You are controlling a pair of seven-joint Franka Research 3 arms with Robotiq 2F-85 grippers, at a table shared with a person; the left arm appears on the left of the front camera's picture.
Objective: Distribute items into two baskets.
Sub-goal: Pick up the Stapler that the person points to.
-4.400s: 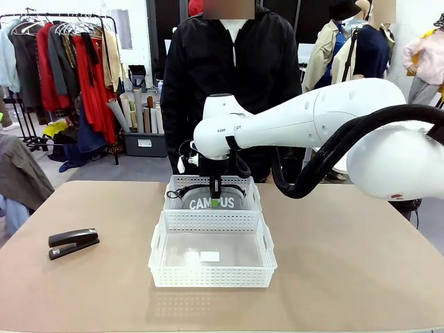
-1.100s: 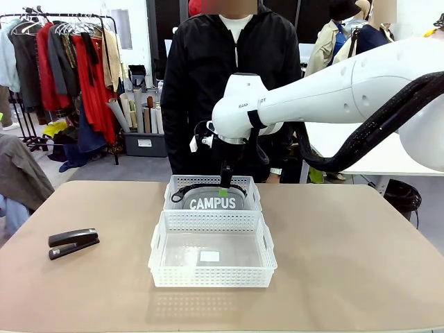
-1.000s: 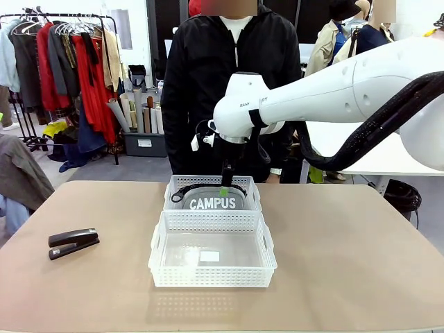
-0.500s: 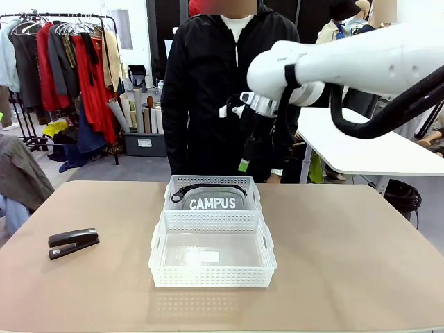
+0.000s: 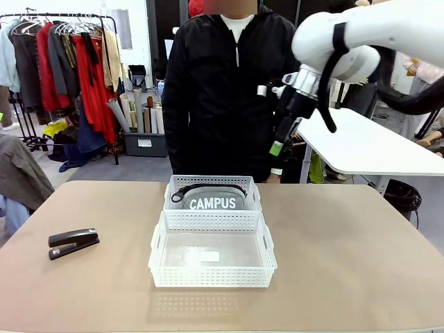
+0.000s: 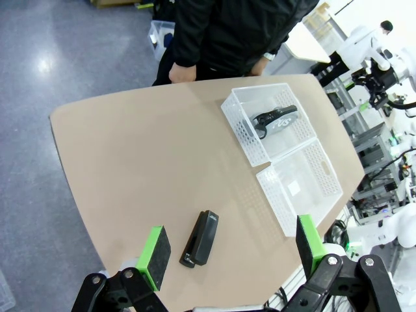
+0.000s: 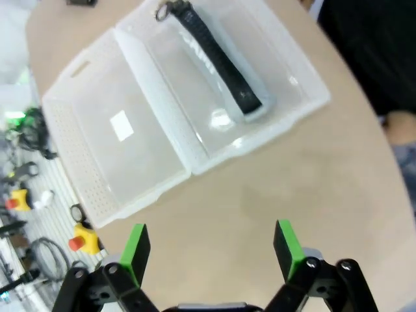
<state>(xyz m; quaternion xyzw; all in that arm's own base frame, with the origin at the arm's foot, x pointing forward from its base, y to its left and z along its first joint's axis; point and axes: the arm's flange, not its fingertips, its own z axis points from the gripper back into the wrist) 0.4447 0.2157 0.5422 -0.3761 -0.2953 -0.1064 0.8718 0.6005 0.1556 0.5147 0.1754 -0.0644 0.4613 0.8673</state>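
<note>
The grey "CAMPUS" pouch [image 5: 211,202] lies in the far white basket [image 5: 171,197], its black strap along the top. Just in front stands the near basket [image 5: 211,276], which holds nothing but a small white label. The black stapler [image 5: 73,243] lies on the table at the left. My right gripper [image 5: 277,147] hangs open high above the table, up and to the right of the baskets. Its wrist view looks down on the pouch [image 7: 224,62] between open fingers [image 7: 211,250]. My left gripper [image 6: 232,250] is open high off to the side, tilted toward the stapler [image 6: 200,237].
A person in a black jacket [image 5: 229,90] stands at the table's far edge behind the baskets. A white table [image 5: 368,149] stands at the back right, a clothes rack [image 5: 69,76] at the back left. Bare tabletop lies right of the baskets.
My right arm has let go of the pouch, risen from the far basket and swung up to the right with its fingers open. The pouch, the baskets and the stapler have stayed put.
</note>
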